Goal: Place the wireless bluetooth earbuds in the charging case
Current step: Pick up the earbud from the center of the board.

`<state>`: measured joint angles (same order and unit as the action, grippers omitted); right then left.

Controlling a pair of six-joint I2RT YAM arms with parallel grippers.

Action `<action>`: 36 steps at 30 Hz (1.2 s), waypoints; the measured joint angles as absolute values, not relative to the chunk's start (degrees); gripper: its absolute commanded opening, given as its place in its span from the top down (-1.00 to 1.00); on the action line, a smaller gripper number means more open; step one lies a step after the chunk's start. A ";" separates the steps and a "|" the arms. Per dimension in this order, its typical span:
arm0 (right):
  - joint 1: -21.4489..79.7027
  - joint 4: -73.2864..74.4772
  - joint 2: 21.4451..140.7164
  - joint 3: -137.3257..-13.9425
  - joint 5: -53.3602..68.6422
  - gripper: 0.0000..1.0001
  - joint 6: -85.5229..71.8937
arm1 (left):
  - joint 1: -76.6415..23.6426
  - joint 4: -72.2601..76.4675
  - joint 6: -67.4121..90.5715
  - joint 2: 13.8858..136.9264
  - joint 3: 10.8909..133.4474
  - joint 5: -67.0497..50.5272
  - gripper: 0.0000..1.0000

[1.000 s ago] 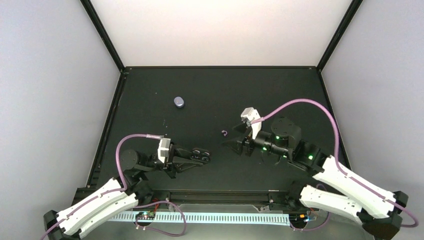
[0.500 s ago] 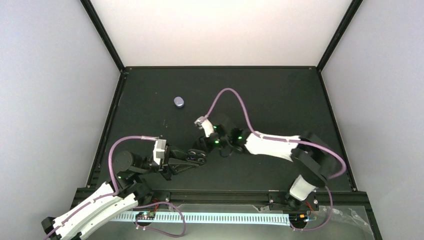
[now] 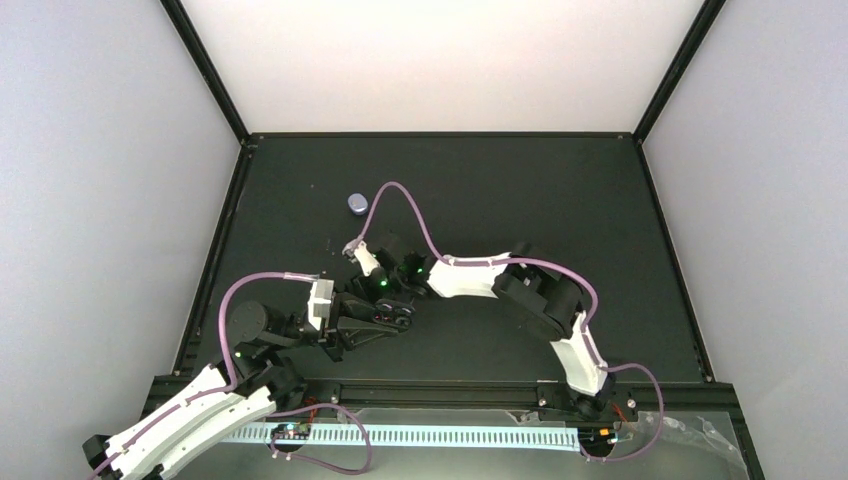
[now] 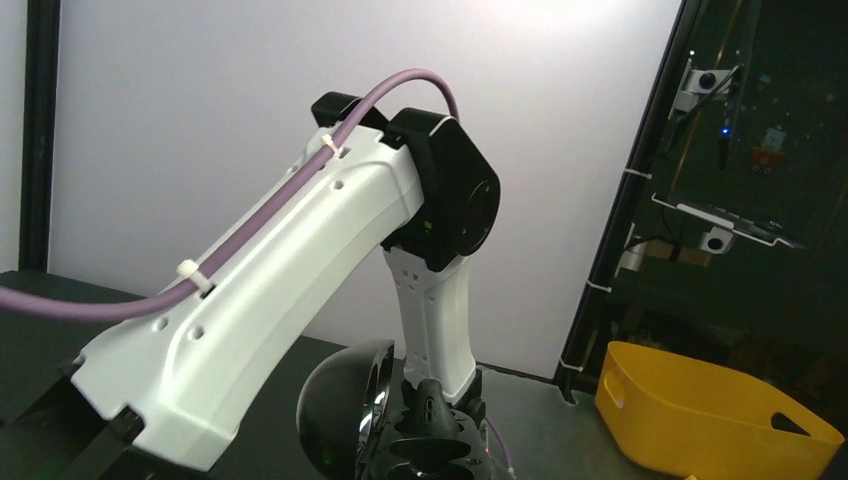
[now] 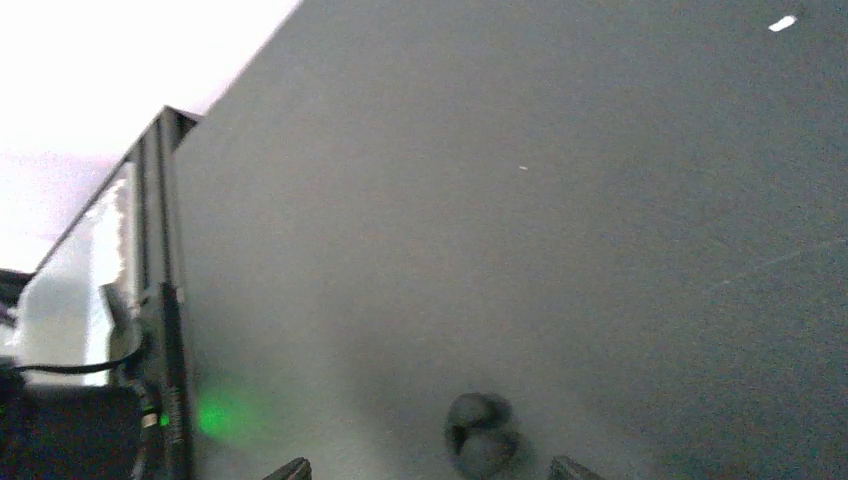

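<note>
Finding: my right gripper [image 5: 428, 468] has swung in from well right of the charging case [image 3: 357, 204] to its near side. Its jaws stand apart either side of one earbud [image 5: 480, 437], ungrasped; pickup looks imminent. My left gripper [image 3: 403, 315] is closed, contents unclear. Black matte table [image 3: 560, 190], white walls [image 3: 430, 60], yellow bin [image 4: 700, 410] beyond.

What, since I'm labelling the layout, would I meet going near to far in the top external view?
Near to far: light strip → left hand, shut on a black oval piece → charging case → table's far edge. The right hand overlaps the left hand, so it is left out.
</note>
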<state>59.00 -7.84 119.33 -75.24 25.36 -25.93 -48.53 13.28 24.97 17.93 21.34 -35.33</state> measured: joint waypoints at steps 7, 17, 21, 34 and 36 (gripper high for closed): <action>59.31 -5.32 123.33 -79.09 21.04 -0.06 -25.58 | -48.53 13.19 24.27 17.93 21.41 -35.35 0.97; 61.23 -2.22 124.03 -80.93 17.61 0.14 -24.38 | -48.53 12.27 24.10 17.06 21.41 -35.33 0.97; 61.76 -0.78 124.88 -81.56 16.53 0.20 -24.34 | -48.53 12.19 24.05 16.82 21.41 -35.31 0.97; 61.87 0.95 125.78 -83.24 14.17 0.34 -24.32 | -48.53 11.97 24.01 16.82 21.41 -35.29 0.97; 62.02 0.97 125.78 -83.20 14.00 0.34 -24.32 | -48.53 11.94 24.01 16.78 21.41 -35.24 0.97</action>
